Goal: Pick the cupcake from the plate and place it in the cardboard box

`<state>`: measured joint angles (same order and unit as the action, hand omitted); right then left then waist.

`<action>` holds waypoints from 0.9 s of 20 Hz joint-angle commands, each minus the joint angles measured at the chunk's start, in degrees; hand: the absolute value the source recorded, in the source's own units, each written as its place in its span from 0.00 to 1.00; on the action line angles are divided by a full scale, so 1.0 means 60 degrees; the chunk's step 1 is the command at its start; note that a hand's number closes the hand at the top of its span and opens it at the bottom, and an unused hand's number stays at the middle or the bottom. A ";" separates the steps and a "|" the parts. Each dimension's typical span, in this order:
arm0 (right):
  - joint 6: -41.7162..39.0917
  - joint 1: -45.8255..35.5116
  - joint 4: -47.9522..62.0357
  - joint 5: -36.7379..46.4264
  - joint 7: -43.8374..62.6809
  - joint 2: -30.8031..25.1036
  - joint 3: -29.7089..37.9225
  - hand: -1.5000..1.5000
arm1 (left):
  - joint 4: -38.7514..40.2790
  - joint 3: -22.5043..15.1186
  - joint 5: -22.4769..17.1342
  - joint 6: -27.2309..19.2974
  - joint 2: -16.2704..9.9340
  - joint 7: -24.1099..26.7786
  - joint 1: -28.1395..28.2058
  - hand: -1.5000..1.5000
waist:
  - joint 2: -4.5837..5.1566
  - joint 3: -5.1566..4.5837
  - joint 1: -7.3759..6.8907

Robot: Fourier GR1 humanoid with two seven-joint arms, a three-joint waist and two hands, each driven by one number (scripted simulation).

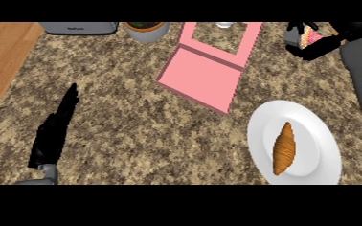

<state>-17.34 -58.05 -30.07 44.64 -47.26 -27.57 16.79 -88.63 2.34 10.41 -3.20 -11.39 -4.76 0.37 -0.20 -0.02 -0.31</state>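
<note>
Right black hand (311,40), upper right of frame: fingers curled round small cupcake with pale pink frosting (305,39), lifted off counter, mostly hidden; axis can't tell. Left black hand (55,129), lower left: fingers straight, together, pointing up-frame, holding nothing, resting.

Flat pink cardboard box (205,69), upper centre: matte, angular panels, lid with rectangular cutout tilted toward top edge. Just left of cupcake, apart from it.

Round glossy white plate (300,124), lower right: carrying ridged golden-brown croissant (284,148), long axis near vertical in frame, narrow tip up.

Speckled brown granite counter (134,110). Along top edge: grey appliance (78,28), grey pot with dark contents (147,30). Wood strip (16,48) at upper left.
</note>
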 commanded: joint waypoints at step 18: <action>0.0190 -0.1647 -0.0492 0.0351 0.4193 0.3346 -0.1439 1.00 | 0.0680 0.0325 0.0050 0.0258 -0.0013 0.0482 -0.0295 0.50 | 0.0093 -0.0004 -0.0122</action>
<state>-17.29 -66.25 -36.06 45.46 -24.20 -9.82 9.52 -88.78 3.36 10.40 -1.68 -11.27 -5.40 -0.67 0.15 -0.03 -0.88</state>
